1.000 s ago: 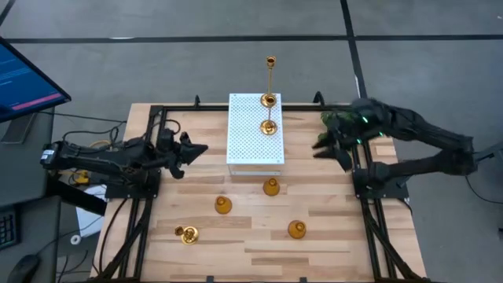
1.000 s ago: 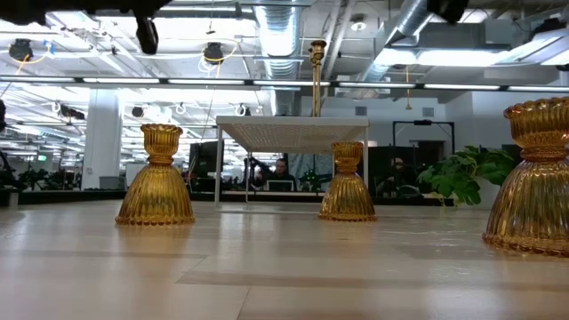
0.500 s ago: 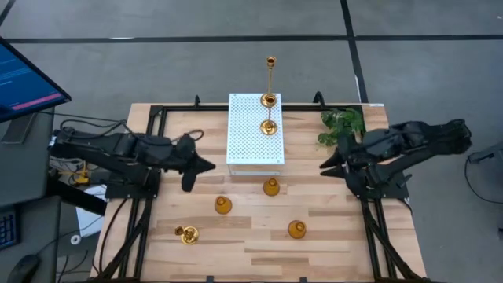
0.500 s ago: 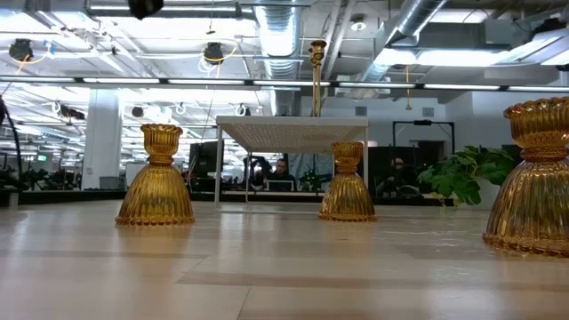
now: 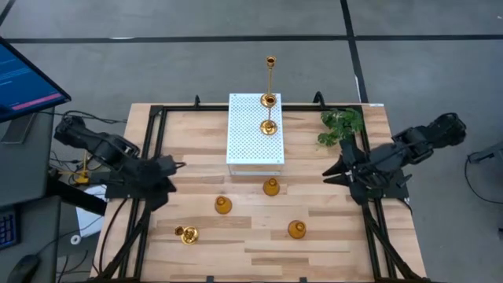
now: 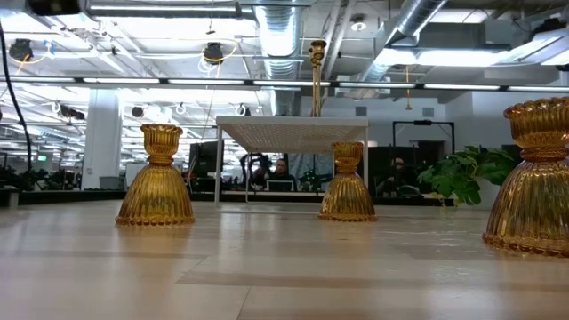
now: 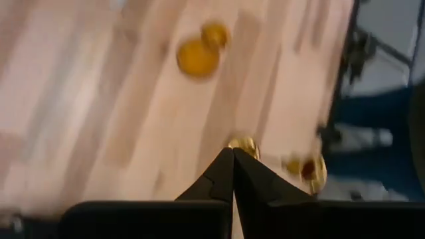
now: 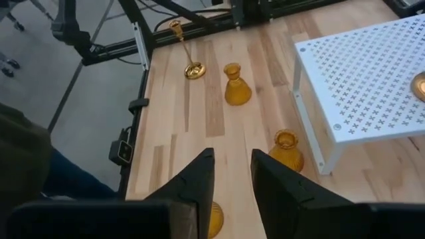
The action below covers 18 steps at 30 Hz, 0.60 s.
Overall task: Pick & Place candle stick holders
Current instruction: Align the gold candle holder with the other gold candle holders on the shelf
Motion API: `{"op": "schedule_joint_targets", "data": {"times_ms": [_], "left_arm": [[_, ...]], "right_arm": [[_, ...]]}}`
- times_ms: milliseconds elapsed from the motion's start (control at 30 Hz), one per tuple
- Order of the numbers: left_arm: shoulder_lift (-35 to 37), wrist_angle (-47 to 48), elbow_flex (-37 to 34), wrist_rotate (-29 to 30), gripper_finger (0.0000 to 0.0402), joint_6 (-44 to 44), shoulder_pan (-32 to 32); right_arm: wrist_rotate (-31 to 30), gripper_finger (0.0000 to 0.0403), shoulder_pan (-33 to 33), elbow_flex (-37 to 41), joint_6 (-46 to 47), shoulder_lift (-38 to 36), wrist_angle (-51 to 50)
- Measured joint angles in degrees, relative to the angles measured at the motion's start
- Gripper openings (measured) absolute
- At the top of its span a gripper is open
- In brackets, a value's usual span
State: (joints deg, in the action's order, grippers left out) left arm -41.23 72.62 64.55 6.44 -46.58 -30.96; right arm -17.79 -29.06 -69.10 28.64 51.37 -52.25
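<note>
The main risk was a toppled holder: the tall-stemmed holder [image 5: 269,94] stood upright on the white box [image 5: 254,149] with a slender stem and a small base, so any sideways brush from an arm reaching across the box would probably tip it over or off the edge. A second holder [image 5: 268,101] sat on the box just beside that stem, close enough that a grab at either one could knock the other. The squat holders down on the surface [image 5: 330,236] looked ribbed and rounded, so an off-centre pinch might squirt one away

The left tool [image 5: 170,166] hung left of the box, over the surface's edge, its fingers [image 7: 222,174] pressed together on nothing. The right tool [image 5: 336,167] hung right of the box, below the plant [image 5: 343,126], its fingers [image 8: 199,174] slightly spread and empty. Neither touched any holder. In front of the box stood one holder [image 5: 271,187] nearest it, another [image 5: 223,205] further left, a third [image 5: 296,229] further out to the right, and one upright far out to the left. That upright one lay nearest the left tool; the holder nearest the box was closer to the right tool
</note>
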Motion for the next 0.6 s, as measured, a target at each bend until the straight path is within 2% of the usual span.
{"op": "schedule_joint_targets", "data": {"times_ms": [200,300,433,600], "left_arm": [[3.8,1.9,-2.9,-8.2,0.0033,-4.5,-3.2],[4.8,1.9,-5.4,-10.1,0.0054,-5.3,-3.7],[5.2,0.1,-9.2,-10.8,0.0088,-5.1,-3.8],[5.3,-6.5,-15.0,-10.8,0.0142,-4.4,-3.8]], "right_arm": [[-1.2,0.0091,-1.0,0.0,0.6,0.2,0.2],[-1.8,0.0091,-1.0,0.0,0.8,0.5,0.5],[-2.0,0.0091,-1.8,0.0,0.8,0.9,0.5],[-2.5,0.0091,-2.8,0.0,0.6,1.6,0.7]]}}
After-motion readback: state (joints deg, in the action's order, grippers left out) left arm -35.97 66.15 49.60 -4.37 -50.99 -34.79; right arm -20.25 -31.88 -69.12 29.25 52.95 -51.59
